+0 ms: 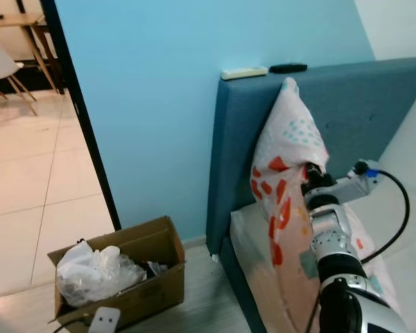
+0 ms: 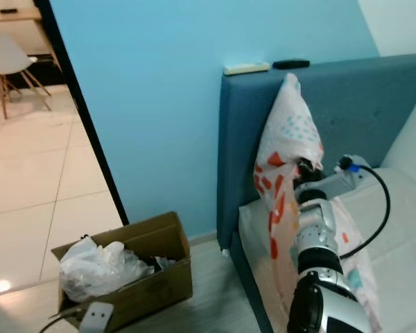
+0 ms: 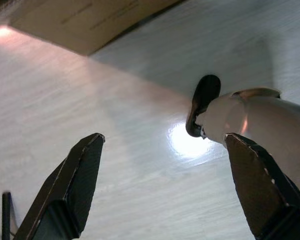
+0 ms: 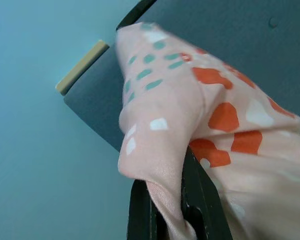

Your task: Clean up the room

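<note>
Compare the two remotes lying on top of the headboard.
The cream remote is pale and looks longer; the black remote is dark and looks shorter. The cream remote sits at the headboard's corner by the blue wall, the black remote further along toward the bed's middle. Both lie flat on the top edge.

The right claw (image 1: 310, 173) is gripping a pink patterned cloth (image 1: 286, 156), which is standing up against the blue headboard (image 1: 360, 104) of the bed (image 1: 395, 229). A cream remote (image 1: 244, 72) and a black remote (image 1: 288, 67) are lying apart on top of the headboard. On the floor near the bed's corner, a cardboard box (image 1: 142, 281) is holding a crumpled white plastic bag (image 1: 93, 272).
</note>
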Motion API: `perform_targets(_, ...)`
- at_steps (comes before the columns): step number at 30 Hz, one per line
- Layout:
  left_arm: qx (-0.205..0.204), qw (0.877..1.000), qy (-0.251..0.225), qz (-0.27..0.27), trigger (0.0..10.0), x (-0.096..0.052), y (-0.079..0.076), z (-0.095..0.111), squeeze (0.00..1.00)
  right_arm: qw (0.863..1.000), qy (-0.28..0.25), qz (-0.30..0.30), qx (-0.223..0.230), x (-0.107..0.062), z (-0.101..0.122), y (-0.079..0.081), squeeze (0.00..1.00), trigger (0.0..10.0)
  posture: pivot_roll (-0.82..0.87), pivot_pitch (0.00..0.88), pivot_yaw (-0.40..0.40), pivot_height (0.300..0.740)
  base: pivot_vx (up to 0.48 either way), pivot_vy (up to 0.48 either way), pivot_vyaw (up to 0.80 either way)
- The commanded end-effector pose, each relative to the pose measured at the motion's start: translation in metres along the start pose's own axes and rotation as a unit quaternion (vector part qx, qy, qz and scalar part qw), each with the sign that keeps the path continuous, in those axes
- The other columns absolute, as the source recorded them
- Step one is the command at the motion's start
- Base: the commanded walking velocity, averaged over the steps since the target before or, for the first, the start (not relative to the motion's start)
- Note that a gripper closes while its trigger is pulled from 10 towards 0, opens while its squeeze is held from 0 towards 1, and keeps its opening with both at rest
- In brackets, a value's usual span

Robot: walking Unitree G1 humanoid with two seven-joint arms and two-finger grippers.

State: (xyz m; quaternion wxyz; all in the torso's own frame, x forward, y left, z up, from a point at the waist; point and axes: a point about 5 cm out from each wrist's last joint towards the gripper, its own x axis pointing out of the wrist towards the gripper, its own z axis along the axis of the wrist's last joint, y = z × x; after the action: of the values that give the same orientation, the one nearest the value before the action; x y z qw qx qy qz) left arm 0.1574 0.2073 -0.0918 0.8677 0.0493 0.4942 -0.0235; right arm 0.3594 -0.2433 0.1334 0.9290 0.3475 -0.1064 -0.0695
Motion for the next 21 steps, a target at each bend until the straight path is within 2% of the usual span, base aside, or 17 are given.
perform_targets(1, -0.004, 1.000, 0.014, -0.011, 10.0, -0.001, -0.006, -0.008, 0.00, 0.999, -0.046, 0.011, 0.001, 0.005, 0.018, 0.004, 0.00, 10.0, 0.11, 0.000, -0.046, 0.722, 0.000, -0.442, 0.70)
perform_targets(9, -0.005, 1.000, 0.013, -0.010, 10.0, -0.001, -0.005, -0.009, 0.00, 0.999, -0.050, 0.002, 0.001, 0.000, 0.014, 0.000, 0.00, 10.0, 0.10, 0.000, -0.038, 0.722, 0.000, -0.443, 0.61)
perform_targets(11, -0.016, 1.000, 0.005, 0.003, 10.0, -0.001, -0.002, -0.005, 0.00, 1.000, -0.029, -0.008, -0.006, 0.000, 0.010, -0.002, 0.00, 10.0, 0.10, 0.000, -0.037, 0.722, 0.000, 0.000, 0.00)
perform_targets(21, -0.018, 1.000, 0.000, -0.001, 10.0, 0.000, -0.004, -0.002, 0.00, 1.000, -0.010, -0.019, -0.011, 0.001, 0.005, -0.004, 0.00, 10.0, 0.10, 0.000, -0.043, 0.722, 0.000, 0.000, 0.00)
